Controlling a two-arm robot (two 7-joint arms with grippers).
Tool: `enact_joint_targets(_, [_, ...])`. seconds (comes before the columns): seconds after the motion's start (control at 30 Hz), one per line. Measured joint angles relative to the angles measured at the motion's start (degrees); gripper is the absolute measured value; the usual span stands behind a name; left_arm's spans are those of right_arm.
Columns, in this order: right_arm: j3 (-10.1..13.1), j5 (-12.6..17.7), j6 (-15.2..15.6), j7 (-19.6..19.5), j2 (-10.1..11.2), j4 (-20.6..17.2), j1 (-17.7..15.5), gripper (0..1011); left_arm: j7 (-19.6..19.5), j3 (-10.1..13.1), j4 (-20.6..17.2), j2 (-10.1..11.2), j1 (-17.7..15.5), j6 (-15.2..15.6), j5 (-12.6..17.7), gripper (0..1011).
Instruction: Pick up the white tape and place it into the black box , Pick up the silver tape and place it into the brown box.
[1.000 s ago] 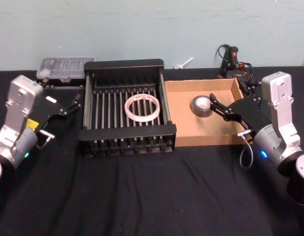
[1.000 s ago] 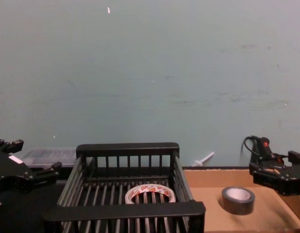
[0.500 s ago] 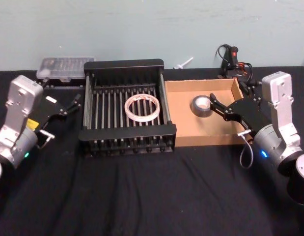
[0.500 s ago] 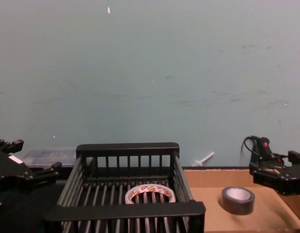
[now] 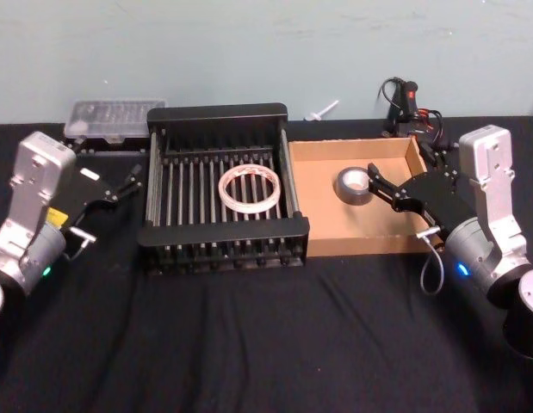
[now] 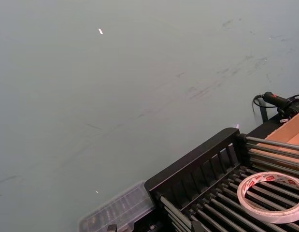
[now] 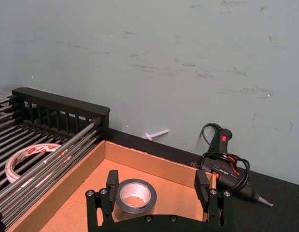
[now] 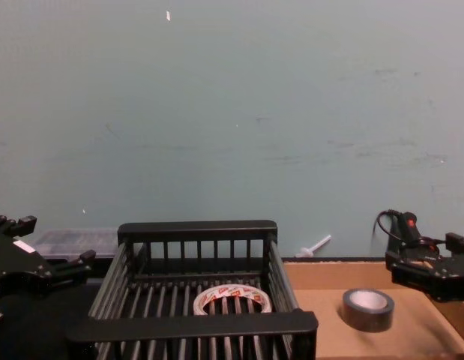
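The white tape (image 5: 248,189) lies flat on the slatted floor of the black box (image 5: 221,247), and the silver tape (image 5: 356,185) lies flat in the brown box (image 5: 356,244) near its middle, at about 9 o'clock from the right gripper (image 5: 375,185). The right gripper hangs over the brown box's right part with its fingers (image 7: 112,179) spread wide and empty, apart from the roll. The left gripper (image 5: 133,177) sits at about 9 o'clock of the black box, outside its left wall, fingers spread and holding nothing.
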Motion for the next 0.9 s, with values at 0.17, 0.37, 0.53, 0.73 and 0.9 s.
enact_joint_targets(0.17, [0.00, 0.00, 0.00, 0.00, 0.00, 0.00, 0.00, 1002, 0.00, 0.00, 0.00, 0.00, 0.00, 0.00, 0.00, 1001])
enact_joint_targets(0.37, [0.00, 0.00, 0.00, 0.00, 0.00, 0.00, 0.00, 1002, 0.00, 0.00, 0.00, 0.00, 0.00, 0.00, 0.00, 1001])
enact_joint_targets(0.53, [0.00, 0.00, 0.00, 0.00, 0.00, 0.00, 0.00, 1002, 0.00, 0.00, 0.00, 0.00, 0.00, 0.00, 0.00, 1001])
enact_joint_targets(0.73, [0.00, 0.00, 0.00, 0.00, 0.00, 0.00, 0.00, 1002, 0.00, 0.00, 0.00, 0.00, 0.00, 0.00, 0.00, 1001])
enact_joint_targets(0.9, [0.00, 0.00, 0.00, 0.00, 0.00, 0.00, 0.00, 1002, 0.00, 0.00, 0.00, 0.00, 0.00, 0.00, 0.00, 1001])
